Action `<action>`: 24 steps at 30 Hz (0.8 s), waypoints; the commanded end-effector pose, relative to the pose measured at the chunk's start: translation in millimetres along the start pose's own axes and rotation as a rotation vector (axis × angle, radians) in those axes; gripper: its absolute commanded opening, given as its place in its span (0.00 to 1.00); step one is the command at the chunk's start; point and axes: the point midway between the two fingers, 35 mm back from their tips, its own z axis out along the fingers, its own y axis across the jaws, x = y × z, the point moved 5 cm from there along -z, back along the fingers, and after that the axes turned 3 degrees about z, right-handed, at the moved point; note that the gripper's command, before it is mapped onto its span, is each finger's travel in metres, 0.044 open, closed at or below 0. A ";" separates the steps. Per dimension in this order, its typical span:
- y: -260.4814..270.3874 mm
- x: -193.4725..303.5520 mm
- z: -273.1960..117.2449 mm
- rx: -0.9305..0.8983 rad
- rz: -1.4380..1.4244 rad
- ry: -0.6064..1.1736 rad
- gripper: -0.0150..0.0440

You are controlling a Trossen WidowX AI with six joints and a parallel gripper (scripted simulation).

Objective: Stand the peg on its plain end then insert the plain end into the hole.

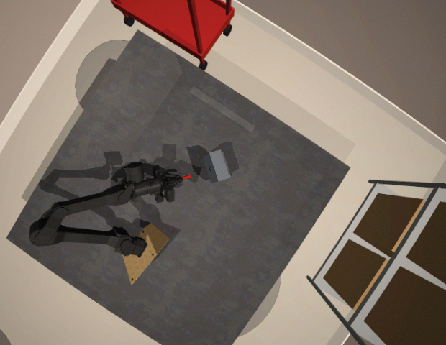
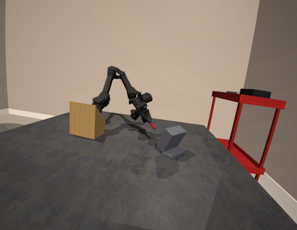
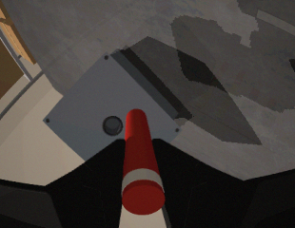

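My gripper (image 1: 180, 178) (image 2: 151, 122) (image 3: 138, 147) is shut on the red peg (image 1: 185, 177) (image 2: 153, 126) (image 3: 137, 154). The peg is held tilted in the air, its plain end pointing outward and down towards the sloped panel. Its white band (image 3: 142, 177) is at the end nearest the wrist camera. The grey sloped panel (image 1: 219, 164) (image 2: 167, 138) (image 3: 86, 95) stands a short way beyond the peg tip. Its dark round hole (image 1: 210, 168) (image 3: 112, 125) shows just left of the peg's plain end in the wrist view. The peg and the panel are apart.
A wooden block with a sloped face (image 1: 136, 269) (image 2: 81, 120) stands beside the arm's base. A red cart (image 1: 160, 18) (image 2: 262, 99) stands beyond the table edge, and a shelf unit (image 1: 378, 250) stands on another side. The dark table (image 1: 252, 223) (image 2: 119, 198) carries the arm.
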 end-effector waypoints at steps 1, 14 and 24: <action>0.9 0.0 2.0 -0.009 0.003 0.009 0.25; 2.6 5.7 14.0 -0.025 0.004 0.045 0.25; 4.2 9.4 23.2 -0.039 0.005 0.072 0.25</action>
